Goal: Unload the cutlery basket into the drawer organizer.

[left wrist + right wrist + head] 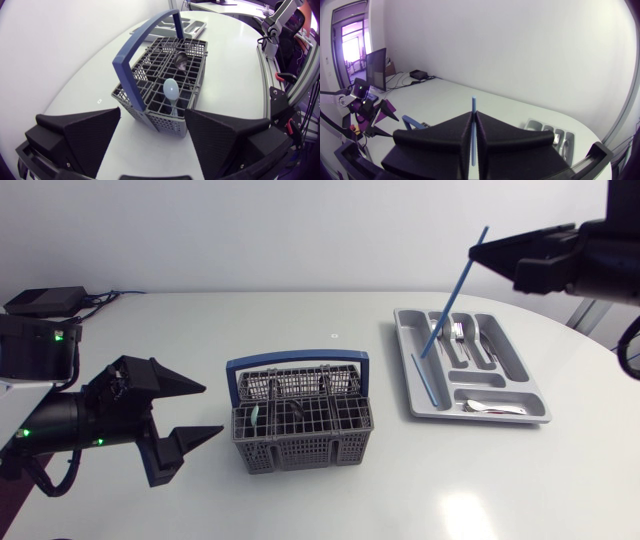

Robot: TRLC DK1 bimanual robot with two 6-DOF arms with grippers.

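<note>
Blue stick point(455, 285) pinched in your right end effector point(478, 252), lower end over the grey organizer point(530, 398), your left end effector point(213, 410) spread wide beside the basket point(300, 448), mid-worktop point(320, 510).

I see a white table point(300, 505) with a rounded edge and a soft patch of glare point(466, 512) on its near side. A small black box point(44, 301) with cables point(100, 297) sits at its far left corner. Behind it stands a plain pale wall point(300, 230).
</note>
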